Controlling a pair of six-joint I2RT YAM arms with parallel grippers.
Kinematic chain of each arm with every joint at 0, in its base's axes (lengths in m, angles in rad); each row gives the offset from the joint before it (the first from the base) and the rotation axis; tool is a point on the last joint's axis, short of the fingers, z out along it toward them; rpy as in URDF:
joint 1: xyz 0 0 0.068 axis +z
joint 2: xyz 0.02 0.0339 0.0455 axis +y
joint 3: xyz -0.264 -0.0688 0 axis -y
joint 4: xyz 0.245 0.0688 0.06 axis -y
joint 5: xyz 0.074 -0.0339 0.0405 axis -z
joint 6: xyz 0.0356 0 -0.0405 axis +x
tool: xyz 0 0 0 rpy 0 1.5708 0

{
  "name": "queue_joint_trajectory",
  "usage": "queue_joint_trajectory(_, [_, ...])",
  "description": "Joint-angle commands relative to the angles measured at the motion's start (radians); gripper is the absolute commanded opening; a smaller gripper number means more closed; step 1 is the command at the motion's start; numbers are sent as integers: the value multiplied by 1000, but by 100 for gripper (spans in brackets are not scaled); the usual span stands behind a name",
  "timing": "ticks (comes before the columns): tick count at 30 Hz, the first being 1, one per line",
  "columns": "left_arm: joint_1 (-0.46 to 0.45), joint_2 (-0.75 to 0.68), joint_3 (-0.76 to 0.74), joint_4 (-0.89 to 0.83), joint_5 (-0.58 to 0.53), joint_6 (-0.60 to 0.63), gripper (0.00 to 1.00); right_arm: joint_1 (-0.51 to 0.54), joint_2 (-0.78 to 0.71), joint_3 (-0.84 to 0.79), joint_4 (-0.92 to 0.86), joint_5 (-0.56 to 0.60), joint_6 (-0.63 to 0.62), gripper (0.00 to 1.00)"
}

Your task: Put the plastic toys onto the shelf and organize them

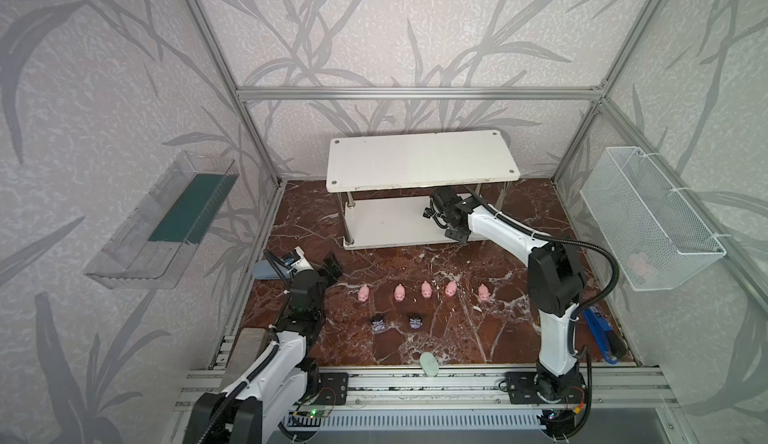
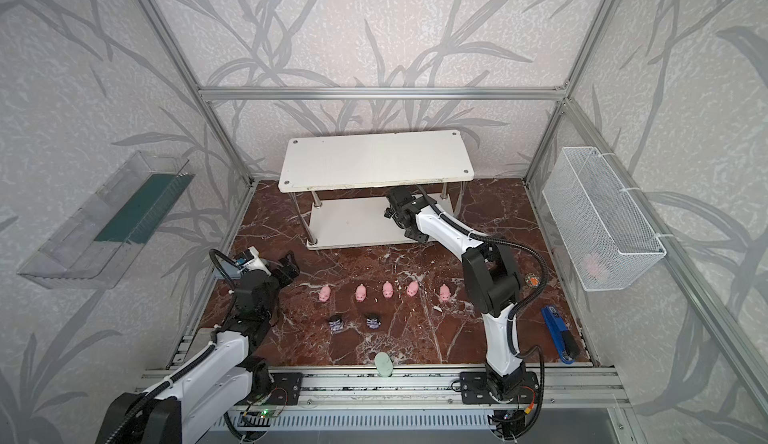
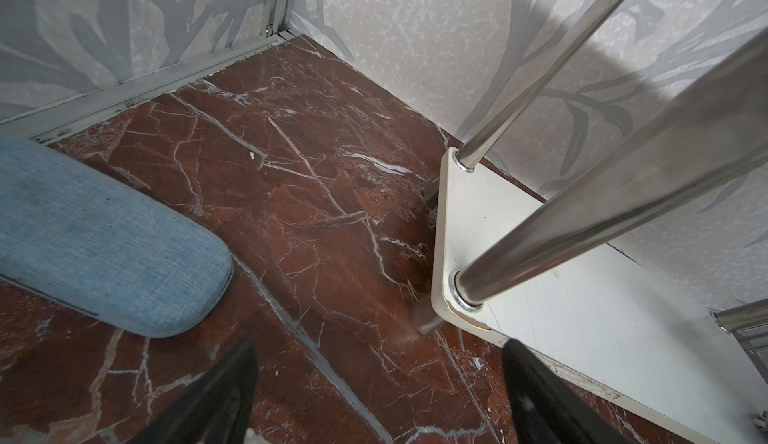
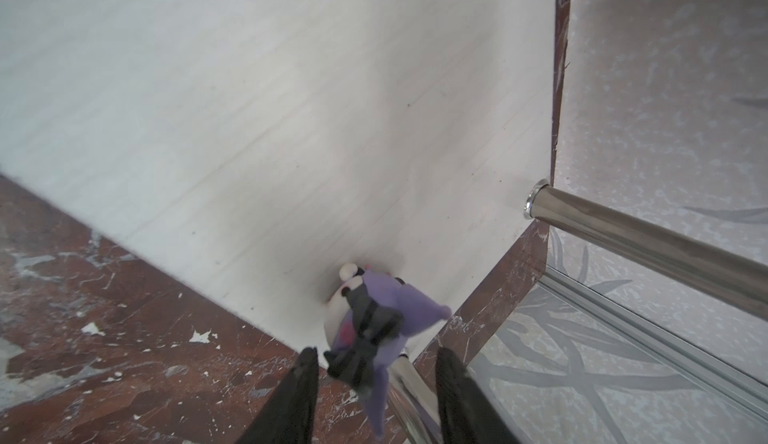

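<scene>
Part-open right jaws are flanking the ungripped figurine (image 4: 386, 300), lengthwise, at the shelf's (image 1: 386, 226) 3 o'clock end. Left jaws are gaping empty.

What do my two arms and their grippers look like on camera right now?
Both arms match: the left arm and right arm have white link shells, bulky black joint housings and black corrugated cable conduit tied on outside. The left gripper and right gripper have slim black fingers.

Five pink pigs (image 2: 387, 289) in row; two dark figurines (image 2: 336, 322) in front; right gripper (image 2: 395, 207) under shelf (image 2: 374, 159) top, jaws seemingly hidden.
</scene>
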Motion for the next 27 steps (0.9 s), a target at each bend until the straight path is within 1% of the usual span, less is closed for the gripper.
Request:
queue_joint_trajectory(1, [6,2,-12,14,-3,-18,90,1,-65,-36,17,-53,36,48])
queue_joint_trajectory(6, [6,6,-8,17,0,-19,90,2,-110,-85,38,-102,71,48])
queue_joint_trajectory(15, [8,8,-6,14,2,-21,90,4,-262,-214,137,-200,158,49])
queue_joint_trajectory(18, [8,6,-4,12,-1,-19,90,10,-346,-260,171,-252,207,49])
queue_joint_trajectory(21, [7,2,-5,10,-5,-17,90,15,-436,-327,231,-321,292,48])
queue_joint_trajectory(24, [9,1,-6,8,-6,-16,90,15,-533,-444,348,-425,384,41])
queue_joint_trajectory(25, [9,0,-6,10,-4,-17,90,16,-556,-475,375,-443,427,37])
queue_joint_trajectory(27, [10,-3,-9,10,0,-14,89,15,-579,-514,405,-435,495,25])
